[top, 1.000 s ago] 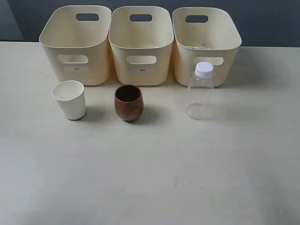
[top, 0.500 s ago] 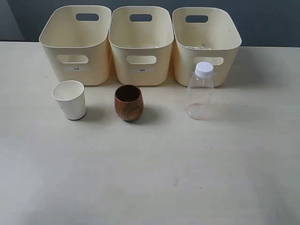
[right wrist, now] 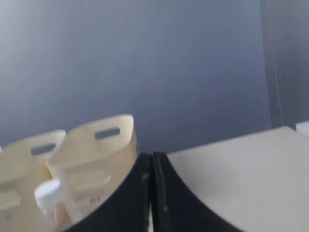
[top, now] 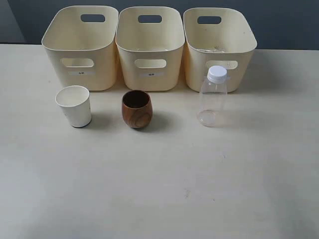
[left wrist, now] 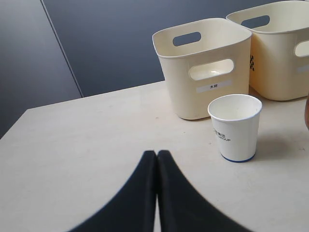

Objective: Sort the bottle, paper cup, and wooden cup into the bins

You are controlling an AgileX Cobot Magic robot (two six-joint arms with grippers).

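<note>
Bins (top: pixel 130 69), three in a row, line the back of the table (top: pixel 159 189) in the exterior view. Before them stand one paper cup (top: pixel 75 107) left, one wooden cup (top: pixel 136 110) middle and one bottle (top: pixel 213 97) right, all upright and apart. The left wrist view shows the left gripper (left wrist: pixel 157 153) clenched on nothing, the paper cup near one bin. The right wrist view shows the right gripper (right wrist: pixel 151 157) clenched and empty, the bottle's cap blurred beside two bins.
</note>
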